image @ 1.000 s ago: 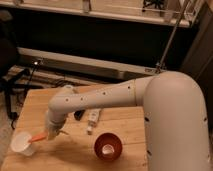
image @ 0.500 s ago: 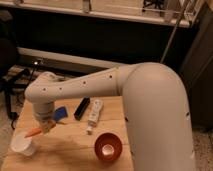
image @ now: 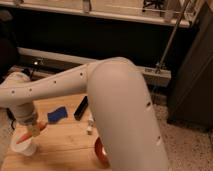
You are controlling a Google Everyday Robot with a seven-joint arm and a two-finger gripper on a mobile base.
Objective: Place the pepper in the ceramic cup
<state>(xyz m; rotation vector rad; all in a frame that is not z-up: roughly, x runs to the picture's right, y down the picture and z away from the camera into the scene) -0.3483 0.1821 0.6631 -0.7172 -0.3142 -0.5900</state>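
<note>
My gripper hangs just above the white cup, which stands on a wooden table. My fingers are closed on the orange pepper, gripping it partway along its length. The pepper is tilted. Its lower end points down and left over the cup's rim, and its upper end rises to the right of the cup. I cannot tell whether it touches the rim. Behind the cup and to its right lies a blue object. Farther right of the cup are a black bar and a pale tube. A red bowl sits well to the right of the cup, partly hidden by my thick white arm.
</note>
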